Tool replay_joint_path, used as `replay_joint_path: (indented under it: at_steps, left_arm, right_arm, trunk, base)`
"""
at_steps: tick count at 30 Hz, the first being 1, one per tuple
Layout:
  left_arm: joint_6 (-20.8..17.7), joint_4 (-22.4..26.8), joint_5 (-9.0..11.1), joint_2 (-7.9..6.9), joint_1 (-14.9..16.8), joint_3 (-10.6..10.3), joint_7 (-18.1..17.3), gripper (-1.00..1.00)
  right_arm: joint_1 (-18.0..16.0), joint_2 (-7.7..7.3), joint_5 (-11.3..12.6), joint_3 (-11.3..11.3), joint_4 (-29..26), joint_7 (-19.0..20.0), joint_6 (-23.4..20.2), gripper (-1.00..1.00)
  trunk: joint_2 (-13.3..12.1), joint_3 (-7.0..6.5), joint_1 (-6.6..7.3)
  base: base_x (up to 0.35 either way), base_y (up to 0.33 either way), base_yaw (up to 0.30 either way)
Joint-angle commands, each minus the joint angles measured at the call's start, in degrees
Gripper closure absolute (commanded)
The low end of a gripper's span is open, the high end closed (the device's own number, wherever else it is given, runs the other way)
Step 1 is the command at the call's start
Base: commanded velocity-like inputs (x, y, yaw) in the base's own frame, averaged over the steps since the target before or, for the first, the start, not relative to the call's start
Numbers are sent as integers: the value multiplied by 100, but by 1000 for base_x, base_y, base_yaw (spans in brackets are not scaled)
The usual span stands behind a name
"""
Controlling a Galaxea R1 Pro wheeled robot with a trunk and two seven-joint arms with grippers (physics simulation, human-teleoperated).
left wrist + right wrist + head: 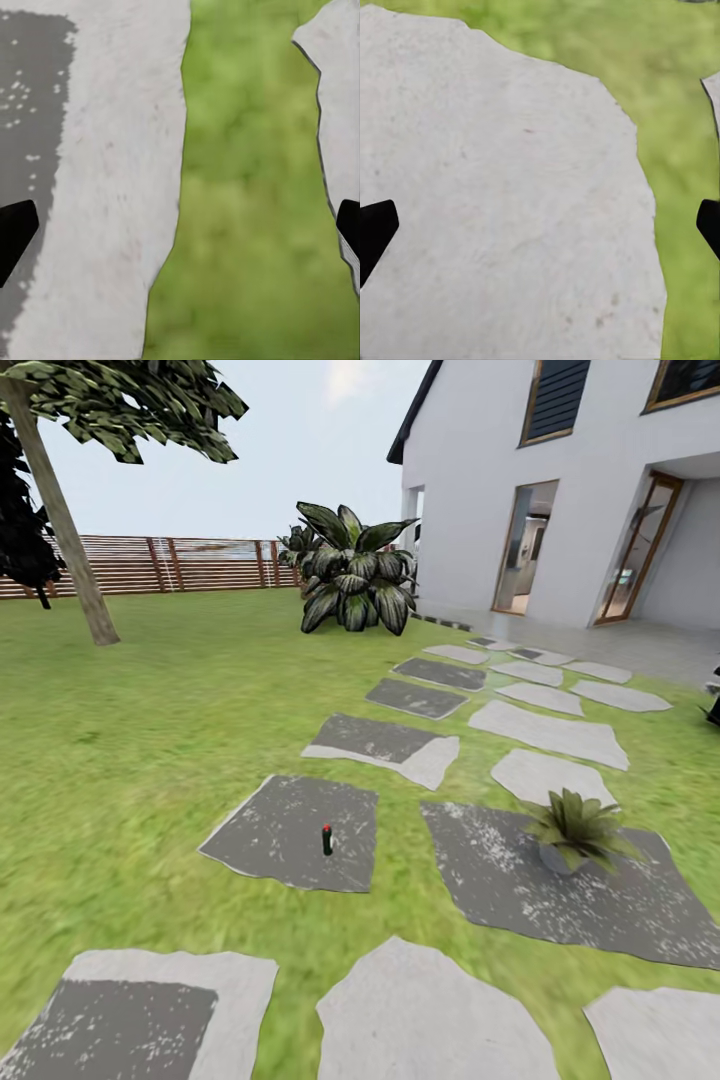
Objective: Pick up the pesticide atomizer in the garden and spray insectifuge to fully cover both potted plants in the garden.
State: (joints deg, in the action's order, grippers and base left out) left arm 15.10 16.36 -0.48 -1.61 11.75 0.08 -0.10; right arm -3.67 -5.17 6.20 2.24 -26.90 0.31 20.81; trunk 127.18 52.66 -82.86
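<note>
One potted plant, a low rosette of pointed olive leaves in a small grey pot, sits on a dark paving slab at the right of the head view. Left of it, on another dark slab, stands a slim dark upright thing with a red top; it is too small for me to tell whether this is the pesticide atomizer. A dark shape is cut off by the right edge. My left gripper is open above a pale stone and a strip of grass. My right gripper is open over a pale slab, holding nothing.
Grey stone slabs lead across the lawn toward a white house. A big dark-leaved bush stands at the path's far end, a tree trunk at the left, and a brown slat fence behind.
</note>
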Motion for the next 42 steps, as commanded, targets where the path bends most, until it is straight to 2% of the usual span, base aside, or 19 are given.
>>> replay_joint_path:
  at_steps: [1, 27, 42]
  left_arm:
    - [19, -4, -5, 0, 3, 1, -1, -100]
    - [19, -10, -14, 1, 3, -17, -6, -100]
    - [19, -10, -14, -3, 3, -17, -7, -100]
  right_arm:
    - [-2, -2, 57, -13, 2, 4, 20, -100]
    - [-2, -2, 65, -4, 0, -13, 20, -100]
    - [-2, -2, 65, -4, 0, -13, 20, -100]
  trunk:
    - [2, 5, -3]
    - [2, 5, -3]
    - [2, 5, -3]
  base:
    - [339, 98, 0]
    - [339, 97, 0]
    - [339, 13, 0]
